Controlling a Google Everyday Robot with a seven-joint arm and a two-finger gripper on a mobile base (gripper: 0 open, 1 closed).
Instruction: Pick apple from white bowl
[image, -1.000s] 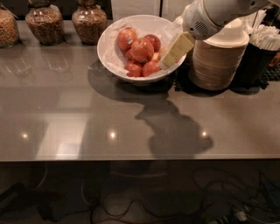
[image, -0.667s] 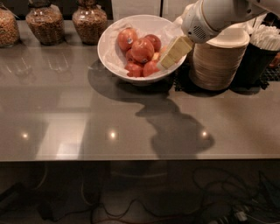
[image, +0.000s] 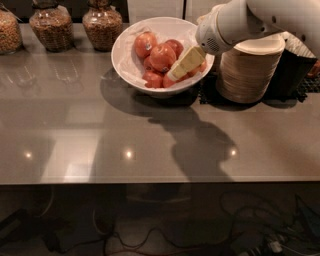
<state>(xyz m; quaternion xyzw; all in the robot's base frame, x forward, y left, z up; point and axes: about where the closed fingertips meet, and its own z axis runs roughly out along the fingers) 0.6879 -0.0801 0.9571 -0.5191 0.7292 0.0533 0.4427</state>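
Note:
The white bowl (image: 125, 60) stands at the back middle of the grey counter, lined with crinkled white paper. Several red apples (image: 162, 56) are piled in it. My gripper (image: 181, 66), pale yellow, reaches down from the white arm (image: 240, 22) at the upper right. It is inside the bowl on its right side. Its tip is above the apples at the front right of the pile. It hides part of those apples.
A stack of beige disposable bowls (image: 250, 72) stands right of the white bowl, under the arm. A dark container (image: 295, 70) is at the far right. Three glass jars of grains (image: 50, 27) line the back left. The counter's front edge (image: 150, 182) runs across the lower half.
My gripper has moved a little left and deeper into the bowl, closer to the apples. The bowl and apples have not moved.

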